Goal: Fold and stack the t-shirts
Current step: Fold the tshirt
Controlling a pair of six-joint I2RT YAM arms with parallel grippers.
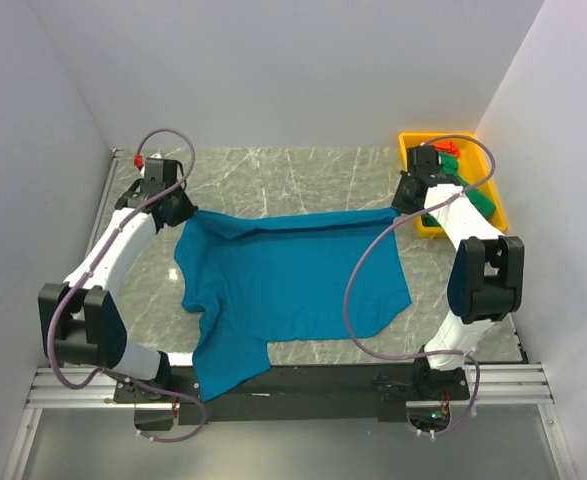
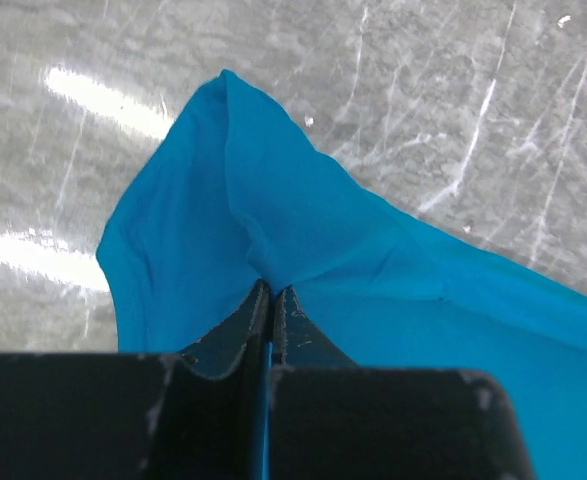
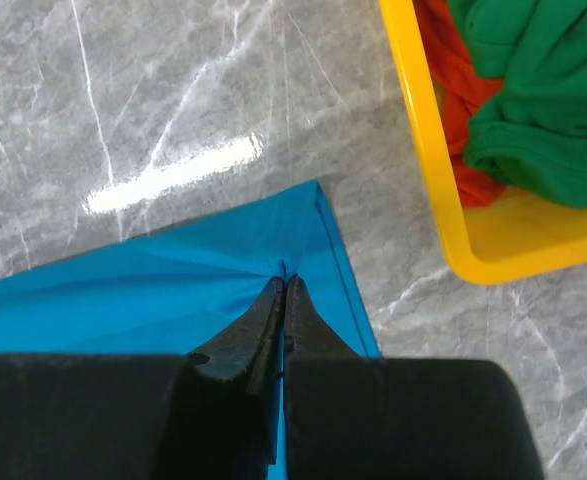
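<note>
A teal-blue t-shirt point(image 1: 288, 285) lies spread across the grey marble table, its near part hanging over the front edge. My left gripper point(image 1: 180, 213) is shut on the shirt's far left corner point(image 2: 228, 170), and cloth bunches at the fingertips point(image 2: 271, 288). At the far right corner point(image 3: 308, 215) my right gripper point(image 1: 403, 207) is shut on the cloth, which puckers at its tips point(image 3: 284, 280). The far hem runs taut between the two grippers. A green t-shirt point(image 3: 538, 110) and a red-orange one point(image 3: 453, 90) lie crumpled in the yellow bin.
The yellow plastic bin point(image 1: 410, 160) stands at the far right corner of the table, its rim point(image 3: 413, 150) close to the right gripper. White walls close in the left, back and right sides. Bare marble point(image 1: 273, 175) lies beyond the shirt.
</note>
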